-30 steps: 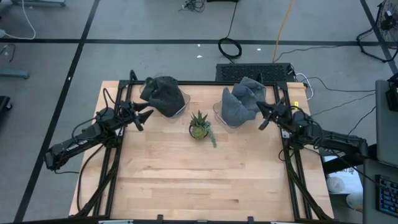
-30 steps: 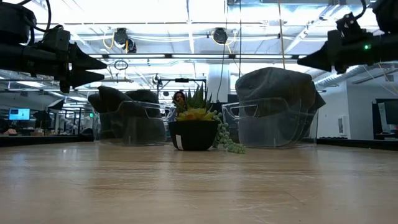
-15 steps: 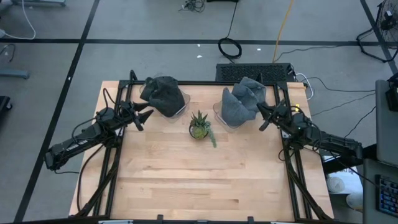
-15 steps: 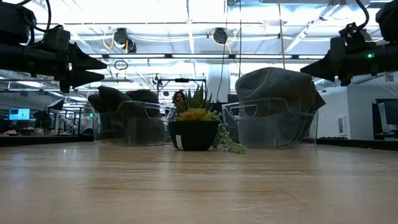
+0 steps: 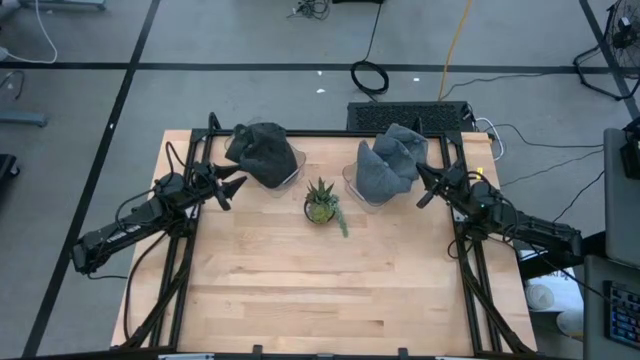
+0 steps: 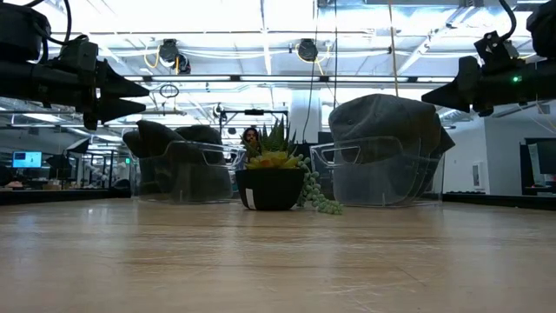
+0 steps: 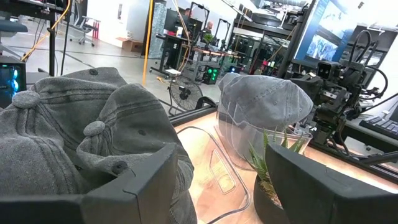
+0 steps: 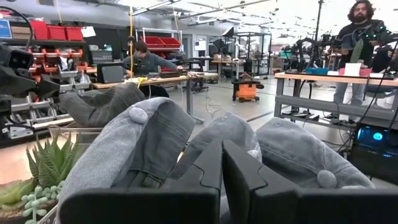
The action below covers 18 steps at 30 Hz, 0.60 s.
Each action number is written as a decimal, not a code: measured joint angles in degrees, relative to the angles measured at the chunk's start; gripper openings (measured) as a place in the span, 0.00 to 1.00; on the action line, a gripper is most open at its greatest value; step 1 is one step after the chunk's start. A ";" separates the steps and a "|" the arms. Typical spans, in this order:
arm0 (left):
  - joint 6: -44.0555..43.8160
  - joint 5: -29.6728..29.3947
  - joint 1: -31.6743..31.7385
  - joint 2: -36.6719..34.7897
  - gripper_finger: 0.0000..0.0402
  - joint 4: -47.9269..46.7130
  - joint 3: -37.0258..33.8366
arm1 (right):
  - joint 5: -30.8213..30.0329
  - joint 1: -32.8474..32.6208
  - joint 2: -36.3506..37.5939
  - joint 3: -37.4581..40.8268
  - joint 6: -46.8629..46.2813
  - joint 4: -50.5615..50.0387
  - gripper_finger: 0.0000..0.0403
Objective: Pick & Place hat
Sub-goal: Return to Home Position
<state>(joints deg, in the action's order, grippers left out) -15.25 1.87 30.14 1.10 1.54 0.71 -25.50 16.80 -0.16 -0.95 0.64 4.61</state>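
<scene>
Dark grey caps [image 5: 262, 153] are piled in a clear bin [image 5: 297, 166] at the far left of the table. Lighter blue-grey caps [image 5: 388, 160] fill a second clear bin [image 6: 373, 178] at the far right. My left gripper [image 5: 238, 190] hovers open just left of the dark pile, and the left wrist view shows those caps [image 7: 93, 137] close ahead. My right gripper [image 5: 420, 187] hovers shut just right of the lighter pile, above table height [image 6: 423, 89]. The right wrist view shows the lighter caps [image 8: 155, 137] right in front of its fingers [image 8: 205, 174].
A small potted succulent [image 5: 321, 205] with a trailing strand stands between the two bins. The near half of the wooden table [image 5: 320, 290] lies bare. Black frame rails run along both side edges. People work at benches in the room beyond.
My right gripper has shifted slightly toward the table's right edge, dipping a little. The caps, the bins and my left arm have stayed where they were.
</scene>
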 joint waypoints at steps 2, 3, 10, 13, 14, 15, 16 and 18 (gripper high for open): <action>0.00 0.00 0.01 0.00 0.63 0.00 0.00 | 0.00 0.00 -0.06 0.00 -0.02 0.72 0.00; 0.00 0.00 -0.01 0.00 0.63 0.00 0.00 | 0.00 0.00 -0.19 0.02 -0.03 0.95 0.00; 0.00 0.00 -0.01 0.00 0.63 0.00 0.00 | 0.01 0.00 -0.26 0.07 0.03 1.11 0.00; 0.00 0.00 0.00 0.00 0.63 0.00 0.01 | 0.02 0.00 -0.26 0.07 0.04 1.13 0.00; 0.00 0.00 0.01 0.00 0.63 0.00 0.00 | 0.02 0.00 -0.26 0.07 0.04 1.13 0.00; 0.00 0.00 -0.01 0.00 0.63 -0.02 0.00 | 0.02 0.00 -0.26 0.07 0.04 1.13 0.00; 0.00 0.00 -0.01 0.00 0.63 0.00 0.00 | 0.02 0.00 -0.26 0.08 0.04 1.15 0.00; 0.00 0.00 -0.01 0.00 0.63 0.00 0.00 | 0.02 0.00 -0.26 0.09 0.04 1.17 0.00</action>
<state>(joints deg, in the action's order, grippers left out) -15.25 1.87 30.14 1.10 1.53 0.71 -25.47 16.80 -0.43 -0.86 0.69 5.78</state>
